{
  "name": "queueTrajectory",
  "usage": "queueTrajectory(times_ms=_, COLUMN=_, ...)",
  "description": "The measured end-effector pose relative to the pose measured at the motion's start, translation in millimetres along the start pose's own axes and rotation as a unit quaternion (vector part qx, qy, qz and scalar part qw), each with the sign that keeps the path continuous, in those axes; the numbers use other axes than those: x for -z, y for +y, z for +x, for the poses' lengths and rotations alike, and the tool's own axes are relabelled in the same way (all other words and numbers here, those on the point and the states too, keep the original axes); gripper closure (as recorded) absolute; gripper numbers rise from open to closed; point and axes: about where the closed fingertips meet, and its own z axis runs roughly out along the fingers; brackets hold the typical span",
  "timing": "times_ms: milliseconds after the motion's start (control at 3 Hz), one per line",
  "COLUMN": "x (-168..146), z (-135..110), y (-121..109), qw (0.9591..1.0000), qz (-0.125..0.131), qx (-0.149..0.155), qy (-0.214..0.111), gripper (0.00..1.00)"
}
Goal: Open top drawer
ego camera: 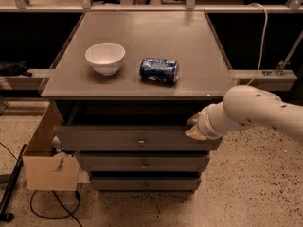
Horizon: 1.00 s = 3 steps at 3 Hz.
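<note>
Robot lab: tool (193, 126) at top drawer (109, 138)

1. A white bowl (105, 57) stood upright on the grey cabinet top (142, 27), left of centre.
2. A blue can (159, 70) lay on its side just right of the bowl, apart from it.
3. An open cardboard box (47, 167) sat on the speckled floor (255, 188) against the cabinet's left side.
4. A black cable (49, 215) trailed below the box.
5. The gripper (194, 126) was at the cabinet's front right, under the top's edge.
</note>
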Motion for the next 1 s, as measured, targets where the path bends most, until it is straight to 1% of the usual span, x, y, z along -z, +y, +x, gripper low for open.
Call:
queueTrajectory(times_ms=667, x=0.0, z=0.0, y=0.0, qw=1.0000, qz=0.000, qx=0.000, qy=0.000, gripper=0.38)
queueTrajectory(times_ms=1000, x=0.0, z=0.0, y=0.0, qw=1.0000, qz=0.000, qx=0.000, qy=0.000, gripper=0.10)
